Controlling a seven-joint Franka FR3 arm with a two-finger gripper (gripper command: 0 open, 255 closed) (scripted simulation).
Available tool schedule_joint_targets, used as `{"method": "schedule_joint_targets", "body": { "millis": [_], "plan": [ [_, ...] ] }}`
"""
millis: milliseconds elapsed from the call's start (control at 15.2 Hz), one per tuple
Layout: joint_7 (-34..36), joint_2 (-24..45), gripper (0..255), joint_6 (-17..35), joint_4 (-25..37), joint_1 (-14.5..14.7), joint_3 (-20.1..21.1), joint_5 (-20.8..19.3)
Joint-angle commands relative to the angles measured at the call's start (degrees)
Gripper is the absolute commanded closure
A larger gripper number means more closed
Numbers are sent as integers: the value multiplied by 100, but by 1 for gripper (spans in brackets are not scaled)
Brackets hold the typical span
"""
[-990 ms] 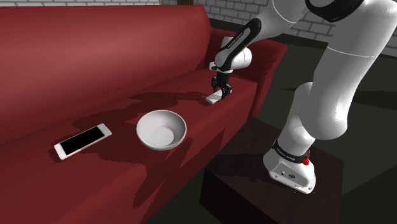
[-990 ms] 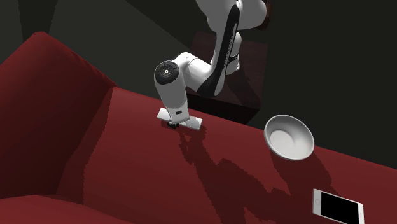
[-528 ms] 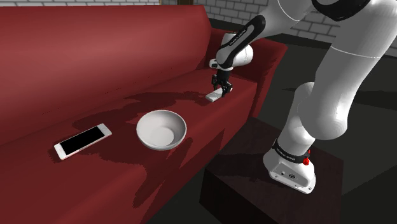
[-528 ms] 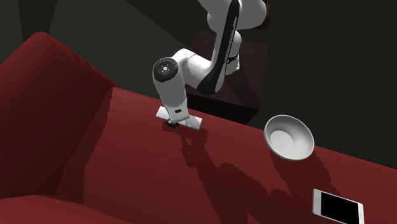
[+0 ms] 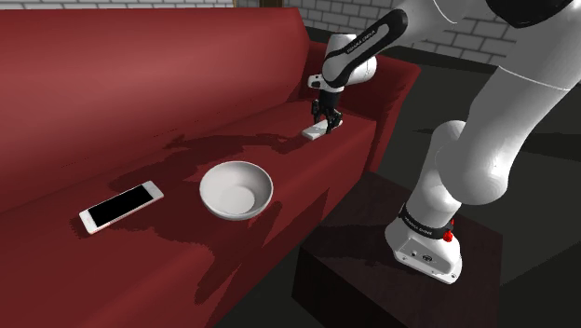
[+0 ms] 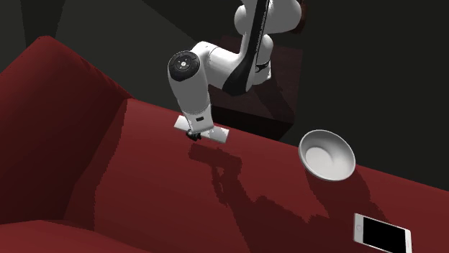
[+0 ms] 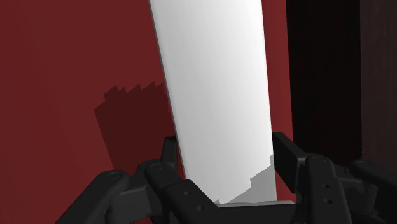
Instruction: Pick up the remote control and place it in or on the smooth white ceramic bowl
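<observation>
The flat white rectangular remote runs off the wrist view's edge, so its far end's cut off. In the second exterior view the white robot wrist hides most of the black pincer.

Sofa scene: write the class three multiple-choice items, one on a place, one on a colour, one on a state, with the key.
1. Where is the bowl? A on the sofa seat, between smartphone and remote control; B on the floor; C on the stand.
2. Remote control's colour? A black; B white; C red.
3. The fingers are: A open; B shut on the remote control; C shut on nothing.
Key: A, it sits on the red seat; B, drawn plain white; B, they clasp its sides.
</observation>
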Motion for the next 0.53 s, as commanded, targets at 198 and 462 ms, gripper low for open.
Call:
{"method": "schedule_joint_targets", "body": {
  "millis": [198,462],
  "plan": [
    [198,-337,255,-453,171,-61,89,-252],
    [313,-567,255,-799,317,-101,168,-388]
  ]
}}
